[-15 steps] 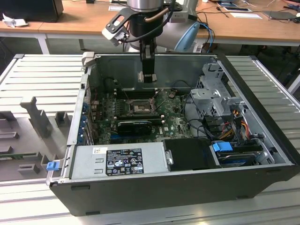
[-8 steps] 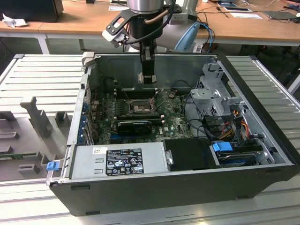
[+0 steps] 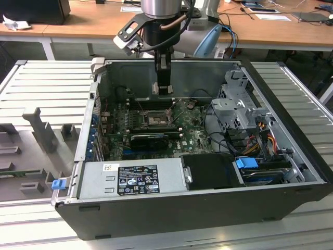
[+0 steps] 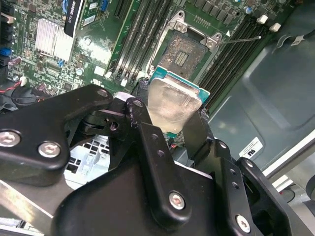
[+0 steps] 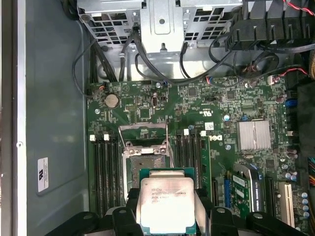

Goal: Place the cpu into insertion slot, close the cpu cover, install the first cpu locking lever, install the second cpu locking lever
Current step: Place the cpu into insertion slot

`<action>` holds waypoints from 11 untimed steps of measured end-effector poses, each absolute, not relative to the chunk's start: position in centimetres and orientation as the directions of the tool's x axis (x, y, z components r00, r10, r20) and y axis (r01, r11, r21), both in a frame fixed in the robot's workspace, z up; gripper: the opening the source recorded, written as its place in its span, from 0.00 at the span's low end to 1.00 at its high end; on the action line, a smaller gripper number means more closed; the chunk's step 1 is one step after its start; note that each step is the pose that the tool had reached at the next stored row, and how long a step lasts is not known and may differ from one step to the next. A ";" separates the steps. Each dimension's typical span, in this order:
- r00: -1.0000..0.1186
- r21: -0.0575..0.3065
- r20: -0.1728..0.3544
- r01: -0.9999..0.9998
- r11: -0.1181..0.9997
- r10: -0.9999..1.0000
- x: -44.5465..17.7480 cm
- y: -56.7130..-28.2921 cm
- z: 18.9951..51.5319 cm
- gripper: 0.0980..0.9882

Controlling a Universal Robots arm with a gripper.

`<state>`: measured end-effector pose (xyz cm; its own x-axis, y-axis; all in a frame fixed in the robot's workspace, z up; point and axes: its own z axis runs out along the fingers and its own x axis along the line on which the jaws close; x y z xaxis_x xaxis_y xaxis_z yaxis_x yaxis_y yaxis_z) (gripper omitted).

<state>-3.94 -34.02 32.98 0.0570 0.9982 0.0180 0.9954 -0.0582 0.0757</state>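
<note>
One grey slatted bench carries an open computer case that lies on its side with its insides facing up. From above, the robot arm reaches down into the case. A green circuit board covers the case floor, with a grey power supply along the near wall in the exterior view and a drive cage towards that view's right. The end effector hangs over the board, and in both wrist views its two black fingers are clamped on opposite edges of the cpu, which sits flat between them with its silver top towards the cameras. The insertion slot lies uncovered between rows of black memory slots, its square field of contacts bare. The cpu is held in the air, close to the insertion slot but apart from it and not yet seated.
</note>
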 end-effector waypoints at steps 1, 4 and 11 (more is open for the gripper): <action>0.057 0.076 0.018 0.995 -0.058 0.998 -3.9 -34.0 32.9 0.48; 0.057 0.076 0.018 0.995 -0.058 0.998 -3.9 -34.0 32.8 0.48; 0.057 0.076 0.018 0.995 -0.058 0.998 -3.9 -34.0 32.0 0.48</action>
